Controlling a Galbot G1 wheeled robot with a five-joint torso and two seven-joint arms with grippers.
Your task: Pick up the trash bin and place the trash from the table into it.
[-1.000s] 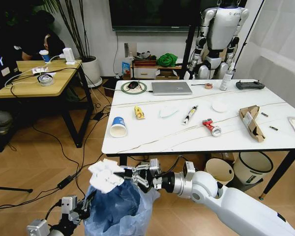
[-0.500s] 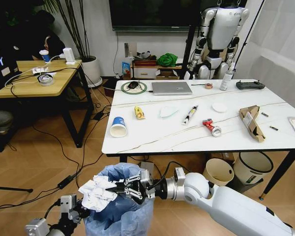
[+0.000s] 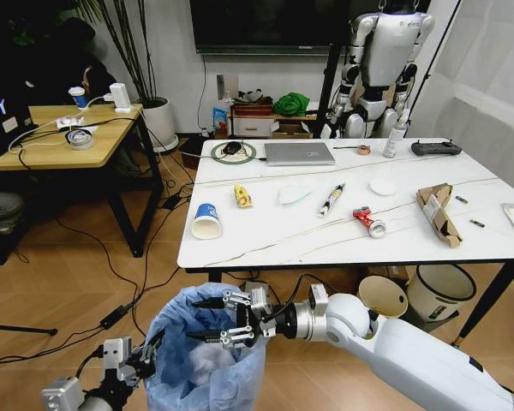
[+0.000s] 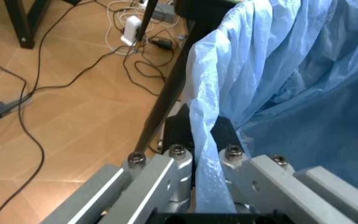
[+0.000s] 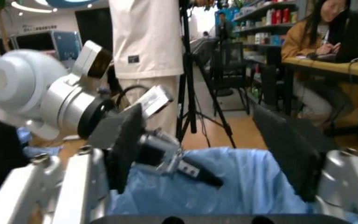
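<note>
The trash bin (image 3: 201, 364), lined with a crinkly light-blue bag, hangs low in front of the table (image 3: 325, 247). My left gripper (image 3: 144, 361) is shut on the bin's bag rim (image 4: 201, 140). My right gripper (image 3: 207, 319) is open just above the bin's mouth, with nothing between its fingers (image 5: 126, 140) and the blue bag (image 5: 229, 186) below them. Trash lies on the table: a blue-white paper cup (image 3: 206, 221), a yellow wrapper (image 3: 242, 197), a white tissue (image 3: 293, 195), a crushed red can (image 3: 369, 222), a white lid (image 3: 382, 186) and torn brown cardboard (image 3: 437, 211).
A grey laptop (image 3: 298, 153) and a black controller (image 3: 435, 148) sit at the table's far side. A cream bucket (image 3: 382, 297) and a whitish bin stand under the table. A wooden desk (image 3: 60, 137) is at the left, with cables on the floor.
My right gripper carried a crumpled white tissue down over the bin's mouth and opened. The tissue has left its fingers. The left gripper kept its hold on the bin.
</note>
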